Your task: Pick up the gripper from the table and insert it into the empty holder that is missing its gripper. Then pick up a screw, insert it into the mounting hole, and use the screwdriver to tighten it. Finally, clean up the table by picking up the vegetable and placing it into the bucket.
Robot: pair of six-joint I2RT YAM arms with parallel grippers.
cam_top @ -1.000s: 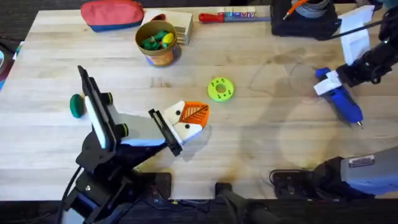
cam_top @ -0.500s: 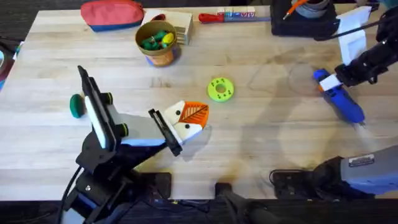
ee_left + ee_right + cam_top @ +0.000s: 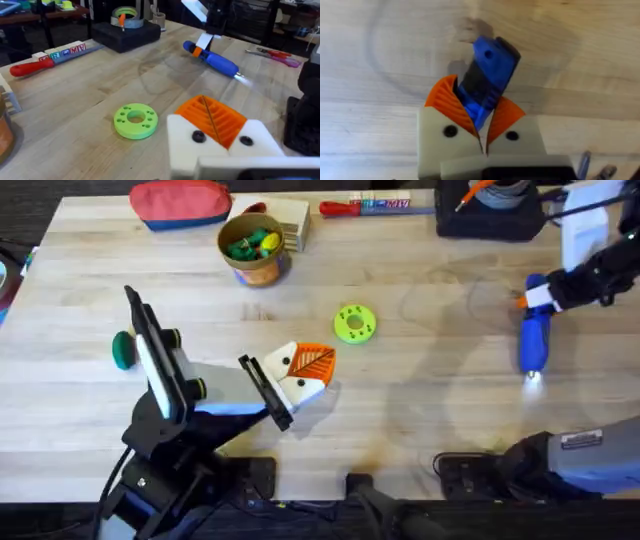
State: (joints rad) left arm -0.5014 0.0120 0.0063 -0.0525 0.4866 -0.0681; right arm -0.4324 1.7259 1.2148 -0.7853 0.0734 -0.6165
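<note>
The blue screwdriver point(image 3: 533, 345) is at the table's right side, its lit tip pointing toward the front edge. My right gripper point(image 3: 532, 298) is shut on its rear end, and in the right wrist view the orange pads point(image 3: 442, 100) clamp the blue barrel point(image 3: 490, 65). My left gripper point(image 3: 318, 365) rests mid-table, white mounts with orange ribbed pads point(image 3: 210, 115) pressed together, nothing between them. The dark green vegetable point(image 3: 122, 350) lies at the left, beside the left arm. The tan bucket point(image 3: 252, 265) stands at the back. The orange gripper tip, holder and screw are in view on my left gripper.
A lime-green disc with holes point(image 3: 353, 323) lies just beyond my left gripper. A red pouch point(image 3: 180, 202), a wooden block point(image 3: 288, 220), a red-handled tool point(image 3: 370, 206) and a black box point(image 3: 495, 215) line the back edge. The bucket holds green and yellow pieces.
The right gripper has shifted toward the back right and swung the screwdriver, which pointed toward the front right and now points straight at the front edge. The left arm is still.
</note>
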